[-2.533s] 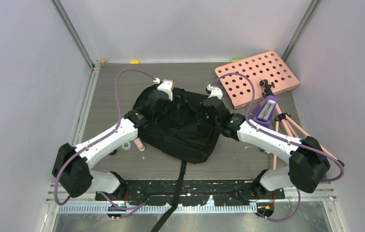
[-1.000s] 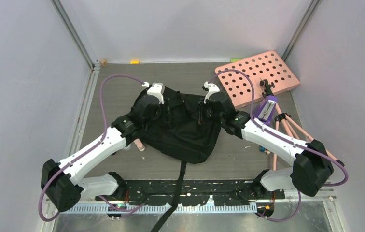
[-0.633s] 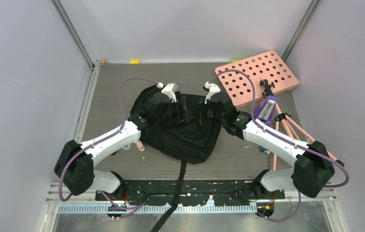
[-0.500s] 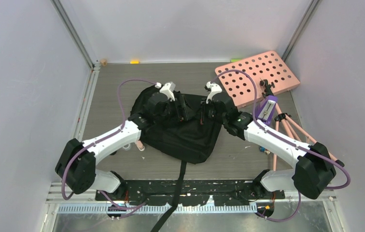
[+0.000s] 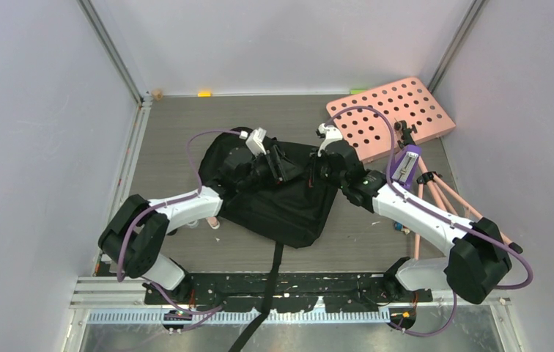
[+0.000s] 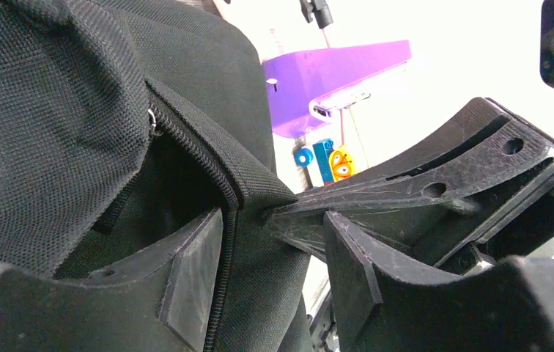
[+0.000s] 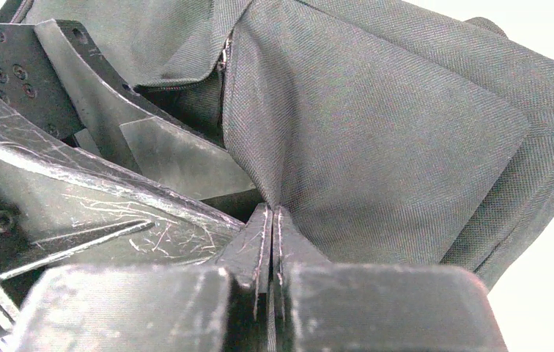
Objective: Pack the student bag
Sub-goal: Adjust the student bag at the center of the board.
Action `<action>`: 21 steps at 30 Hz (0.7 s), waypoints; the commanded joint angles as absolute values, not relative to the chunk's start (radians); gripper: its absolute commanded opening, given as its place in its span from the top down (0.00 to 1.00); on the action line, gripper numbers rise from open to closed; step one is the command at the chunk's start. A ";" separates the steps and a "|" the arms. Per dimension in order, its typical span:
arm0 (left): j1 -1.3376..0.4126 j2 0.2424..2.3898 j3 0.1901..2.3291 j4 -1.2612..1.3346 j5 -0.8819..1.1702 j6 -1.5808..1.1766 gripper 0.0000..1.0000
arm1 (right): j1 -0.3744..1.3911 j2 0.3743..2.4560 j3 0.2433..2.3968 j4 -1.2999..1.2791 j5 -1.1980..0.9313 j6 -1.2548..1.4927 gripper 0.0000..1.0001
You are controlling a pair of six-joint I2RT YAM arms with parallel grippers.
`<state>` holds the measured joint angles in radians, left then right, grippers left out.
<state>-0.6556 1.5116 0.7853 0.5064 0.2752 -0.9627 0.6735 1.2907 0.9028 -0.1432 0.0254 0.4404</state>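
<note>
Sitting mid-bench (image 5: 179, 125), the student bag (image 5: 274, 205) lies flat with both arms working its far edge. Looks like the opening-up step to me: right claw (image 7: 272, 220) is pressed together on a fold of the fabric, and left claw (image 6: 272, 242) is spread either side of the zipper (image 6: 193, 158) lip. Next, I'd guess the left has to close on that lip and pull away so the mouth gapes.

Pale lilac walls (image 5: 32, 110) enclose a grey wood-grain tabletop (image 5: 179, 125).
</note>
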 commanded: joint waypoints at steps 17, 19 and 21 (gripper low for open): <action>-0.648 1.369 0.680 0.788 0.217 -0.811 0.45 | 0.709 1.108 0.849 -0.116 -0.038 0.441 0.59; -0.648 1.343 0.673 0.781 0.215 -0.799 0.45 | 0.709 1.089 0.843 -0.130 -0.017 0.445 0.54; -0.647 1.312 0.668 0.767 0.215 -0.790 0.45 | 0.709 1.074 0.843 -0.157 0.032 0.451 0.47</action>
<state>-0.6502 1.3911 0.6777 0.7250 0.2428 -0.8433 0.7036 1.1233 0.8406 -0.1402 -0.0116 0.4461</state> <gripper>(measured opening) 0.549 0.467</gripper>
